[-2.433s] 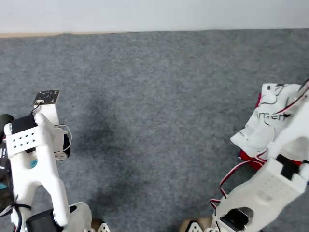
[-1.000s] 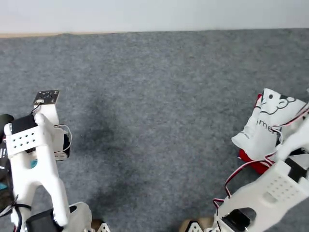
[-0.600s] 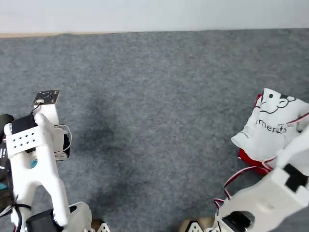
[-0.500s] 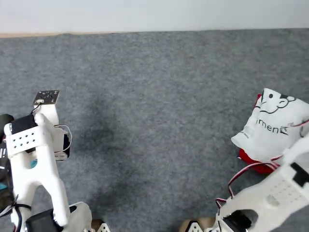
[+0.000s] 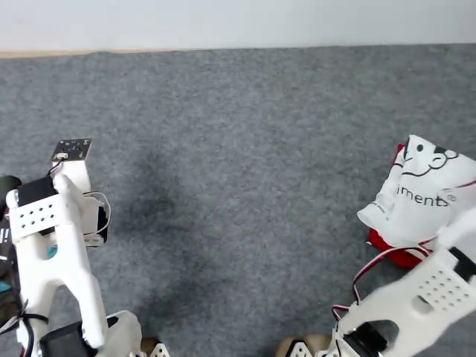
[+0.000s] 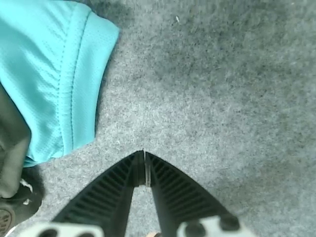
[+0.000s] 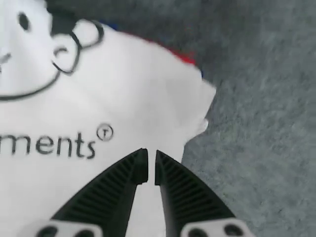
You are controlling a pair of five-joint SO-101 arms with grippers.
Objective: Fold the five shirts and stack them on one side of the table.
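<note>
Left arm (image 5: 52, 245) hasn't budged across the frames, parked at the desk's (image 5: 245, 149) left edge. Left gripper (image 6: 144, 159) fingers pressed together, holding nothing, tips just over bare grey desk. A teal shirt (image 6: 54, 74) lies just beside it, loosely bunched, looks not yet folded.

Right side: right arm (image 5: 424, 297) has pulled back off the pile toward its base, and its cables no longer cross the print. The folded white shirt (image 5: 428, 197) now sits uncovered on top of a red shirt (image 5: 388, 247) at the desk's right edge, with a strip of blue showing under the red edge in the right wrist view. Reads as the white one just placed, so the stack is growing on the right and the teal one is still to do.

Right gripper (image 7: 147, 167) fingers nearly together, only a sliver of gap, nothing between them. Hanging over the white shirt's printed face near its corner; can't tell if the tips touch the cloth.
</note>
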